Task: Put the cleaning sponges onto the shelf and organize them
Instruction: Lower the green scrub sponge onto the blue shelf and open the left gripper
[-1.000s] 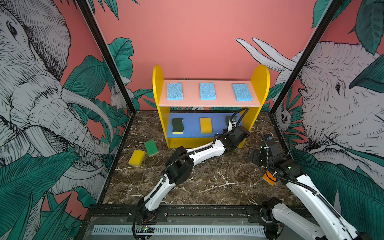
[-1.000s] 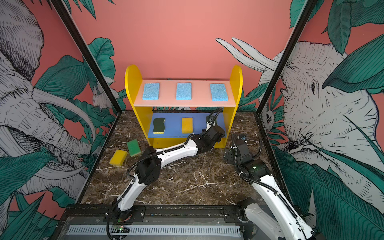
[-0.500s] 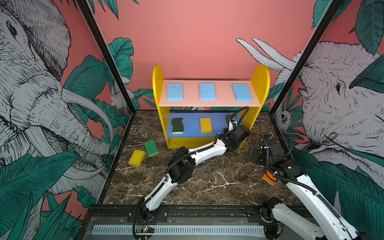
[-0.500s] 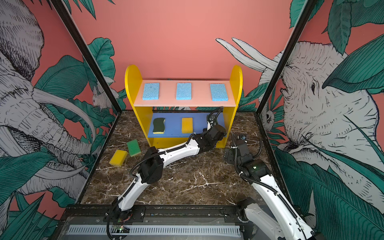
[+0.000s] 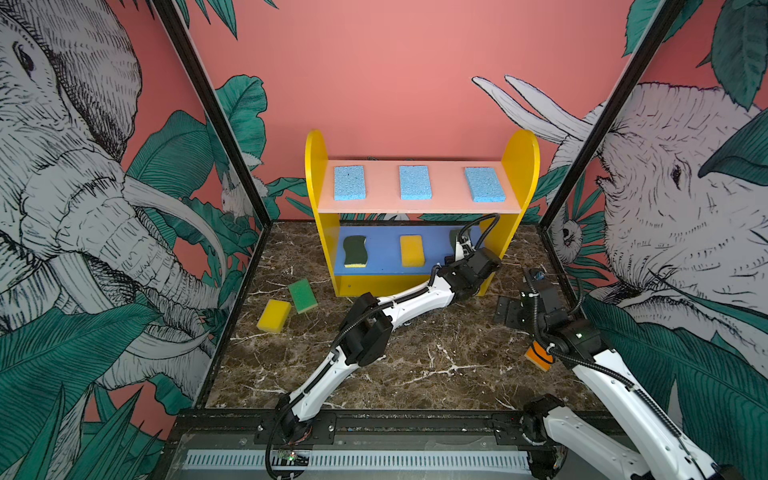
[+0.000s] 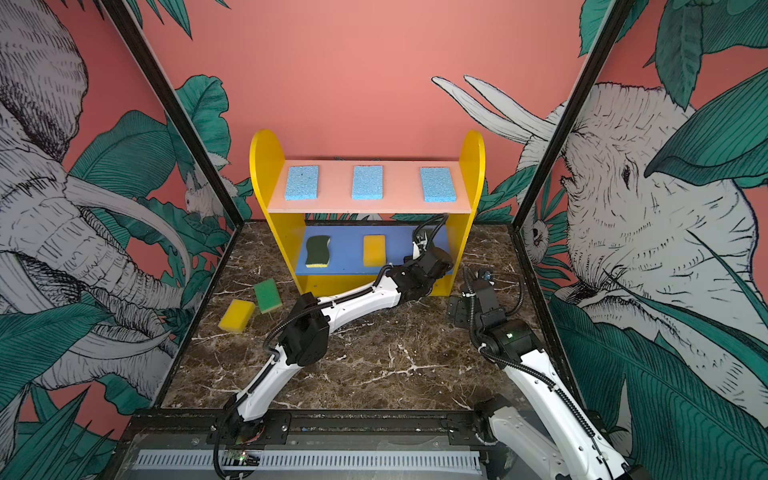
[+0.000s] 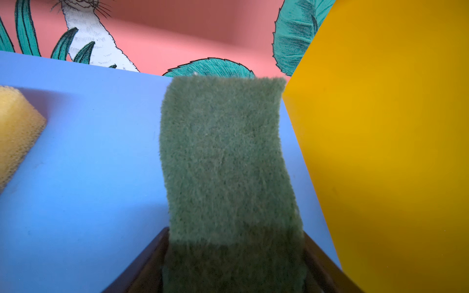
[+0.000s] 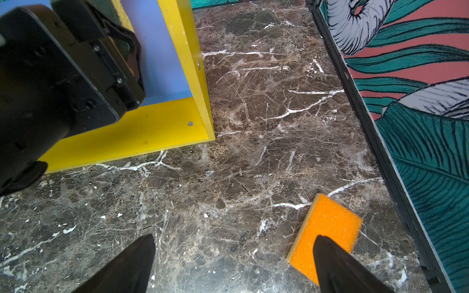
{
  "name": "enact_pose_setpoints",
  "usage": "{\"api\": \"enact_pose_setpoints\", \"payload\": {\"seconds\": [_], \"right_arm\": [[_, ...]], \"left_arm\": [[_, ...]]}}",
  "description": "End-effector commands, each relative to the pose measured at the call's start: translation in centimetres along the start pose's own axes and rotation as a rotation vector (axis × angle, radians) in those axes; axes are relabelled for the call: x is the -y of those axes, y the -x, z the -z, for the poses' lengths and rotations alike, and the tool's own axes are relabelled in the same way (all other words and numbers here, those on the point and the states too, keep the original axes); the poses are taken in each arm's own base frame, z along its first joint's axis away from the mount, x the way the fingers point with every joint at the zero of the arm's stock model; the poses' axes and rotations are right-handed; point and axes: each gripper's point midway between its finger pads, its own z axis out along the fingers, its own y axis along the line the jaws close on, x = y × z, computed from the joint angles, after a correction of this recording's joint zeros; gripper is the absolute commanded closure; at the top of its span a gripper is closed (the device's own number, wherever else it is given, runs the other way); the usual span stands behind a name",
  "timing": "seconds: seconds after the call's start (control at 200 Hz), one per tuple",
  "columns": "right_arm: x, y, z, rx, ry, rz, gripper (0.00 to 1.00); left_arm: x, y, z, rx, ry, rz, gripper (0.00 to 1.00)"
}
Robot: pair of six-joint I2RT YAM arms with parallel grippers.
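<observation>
Brown marble bench (image 5: 415, 353) carries the shelf (image 5: 519, 166) at the back, against a coral wall; the side walls show elephants and green leaves.

Left arm (image 5: 415, 297) lies stretched low across the bench from the near rail, elbow raised, wrist reaching into the right end of the blue board (image 5: 382, 259). In the left wrist view a dark sponge (image 7: 225, 157) lies flat on that board, just beside the yellow side panel, its near end between the left jaws. The fingers (image 7: 149, 258) sit close along both its edges; whether they press on it I cannot tell.

Right arm (image 5: 582, 336) is bent at the bench's right edge, wrist pointing down. The right jaws stand wide apart with nothing between them, one fingertip (image 8: 330, 261) over the orange sponge (image 8: 327, 223), which lies on the bench near the right wall.

Three blue sponges (image 5: 349, 183) (image 5: 414, 182) (image 5: 484, 184) sit in a row on the pink board (image 5: 382, 195). On the blue board a wavy sponge (image 5: 355, 251) lies at the left and a yellow sponge (image 5: 412, 250) in the middle. A green sponge (image 5: 303, 295) and a loose yellow sponge (image 5: 274, 316) lie just beside each other on the bench, left of the shelf.
</observation>
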Motion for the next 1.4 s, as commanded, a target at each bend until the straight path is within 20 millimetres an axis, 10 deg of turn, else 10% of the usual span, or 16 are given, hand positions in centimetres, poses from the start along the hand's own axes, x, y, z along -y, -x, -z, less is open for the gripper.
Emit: {"api": "enact_pose_setpoints", "payload": {"seconds": [0.0,1.395], "right_arm": [[-0.1,0.7,0.3,0.027,0.01,-0.021,0.01],[-0.2,0.4,0.5,0.032,0.036,-0.037,0.01]], "left_arm": [[-0.8,1.1,0.4,0.005,0.028,0.018,0.24],[1.0,2.1,2.9,-0.008,-0.156,0.13,0.18]]}}
